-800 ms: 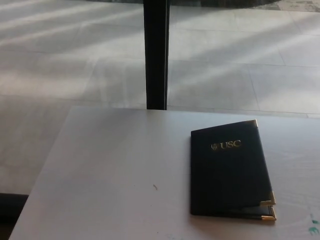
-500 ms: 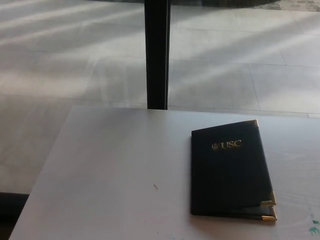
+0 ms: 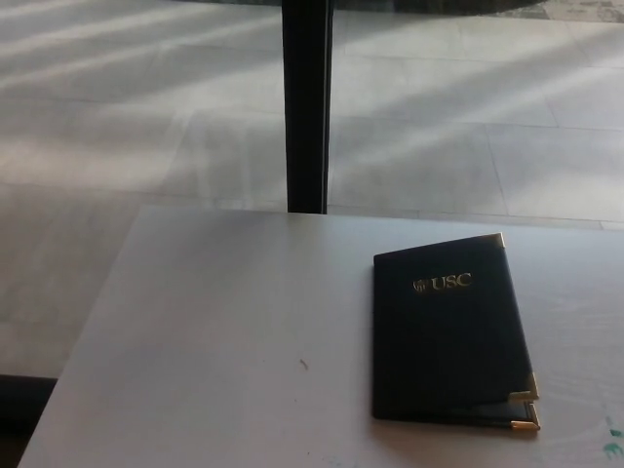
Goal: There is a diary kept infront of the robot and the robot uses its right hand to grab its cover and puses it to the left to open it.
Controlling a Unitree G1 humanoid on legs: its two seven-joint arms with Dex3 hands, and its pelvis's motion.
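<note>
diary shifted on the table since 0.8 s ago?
No. The diary lies closed at the same spot relative to the table's far edge and the small dark speck. Only the camera shifted slightly early on.

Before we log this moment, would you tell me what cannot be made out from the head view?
- Both robot hands: outside the head view, so their state is unknown.
- Diary pages: covered by the closed dark cover; only a slight gap shows at the near right corner.
- Small gold emblem beside the USC lettering: too small to read.
- Green marks on the table: cut off by the right edge.
- Black post: top cut off by the upper edge.
</note>
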